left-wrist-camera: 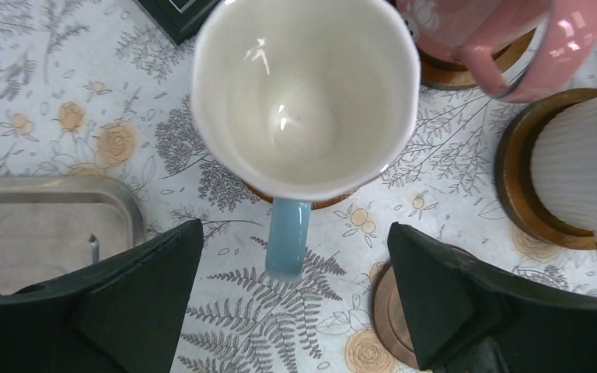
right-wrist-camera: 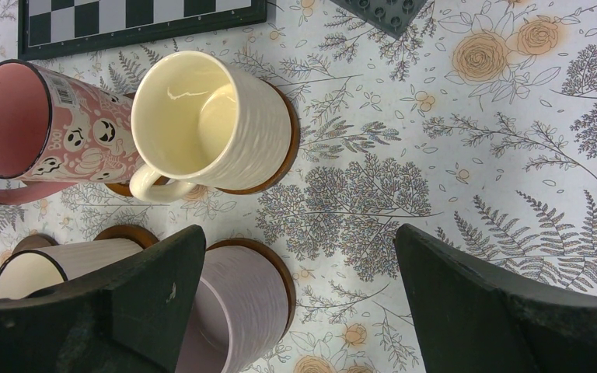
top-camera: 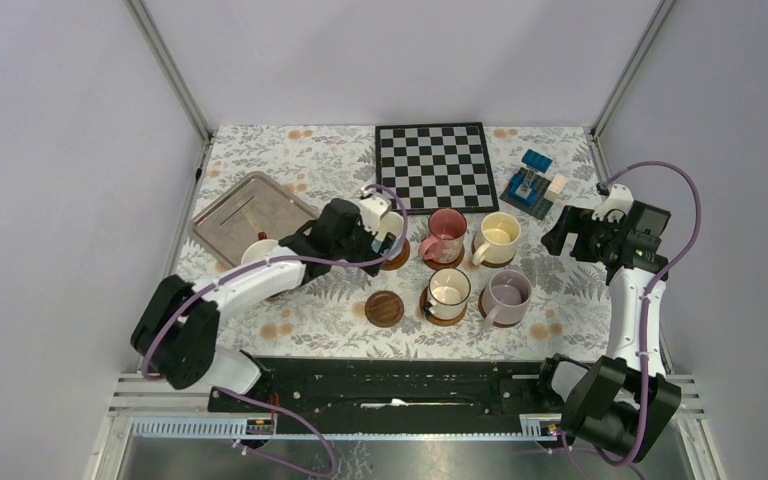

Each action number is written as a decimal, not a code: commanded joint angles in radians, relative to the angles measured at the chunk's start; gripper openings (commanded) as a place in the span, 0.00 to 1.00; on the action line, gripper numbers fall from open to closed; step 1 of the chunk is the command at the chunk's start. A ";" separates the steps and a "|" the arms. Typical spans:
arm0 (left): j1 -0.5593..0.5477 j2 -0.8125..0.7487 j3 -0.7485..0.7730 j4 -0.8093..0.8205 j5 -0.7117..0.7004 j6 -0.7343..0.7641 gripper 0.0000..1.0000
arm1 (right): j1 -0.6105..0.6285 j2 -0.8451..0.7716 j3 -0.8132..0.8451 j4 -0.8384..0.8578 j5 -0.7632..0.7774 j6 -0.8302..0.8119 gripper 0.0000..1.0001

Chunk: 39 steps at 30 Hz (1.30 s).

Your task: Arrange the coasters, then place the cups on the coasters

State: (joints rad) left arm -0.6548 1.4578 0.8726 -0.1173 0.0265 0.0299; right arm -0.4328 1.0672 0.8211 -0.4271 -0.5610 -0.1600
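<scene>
A light blue cup (left-wrist-camera: pixel 305 93) with a white inside stands on a coaster (left-wrist-camera: pixel 315 204), its handle (left-wrist-camera: pixel 288 237) pointing at my left gripper (left-wrist-camera: pixel 294 260). That gripper is open, its fingers apart from the handle on either side. From the top, the left gripper (top-camera: pixel 375 235) covers this cup. An empty coaster (top-camera: pixel 384 308) lies just in front. The pink cup (top-camera: pixel 446 235), cream-yellow cup (top-camera: pixel 498 236), cream cup (top-camera: pixel 449 291) and lilac cup (top-camera: pixel 507 295) each stand on a coaster. A brown cup with a white inside (top-camera: pixel 258 250) sits on the tray. My right gripper (right-wrist-camera: pixel 299 295) hangs open and empty, right of the lilac cup (right-wrist-camera: pixel 241 303).
A grey metal tray (top-camera: pixel 250 215) lies at the left, a chessboard (top-camera: pixel 436 166) at the back, and a blue block toy (top-camera: pixel 532 185) at the back right. The floral cloth to the right of the cups is bare.
</scene>
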 commanded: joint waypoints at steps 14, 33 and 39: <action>0.461 -0.138 0.244 -0.391 0.207 0.220 0.92 | 0.005 -0.017 0.004 0.021 -0.017 -0.002 0.98; 0.794 0.244 0.448 -0.521 0.355 0.368 0.17 | 0.005 -0.027 0.006 0.010 -0.012 -0.011 0.98; 0.850 0.245 0.416 -0.568 0.375 0.439 0.09 | 0.005 -0.017 0.004 0.012 -0.009 -0.015 0.98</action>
State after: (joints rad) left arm 0.1623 1.7214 1.2751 -0.6575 0.3504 0.3965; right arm -0.4328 1.0626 0.8211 -0.4282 -0.5663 -0.1612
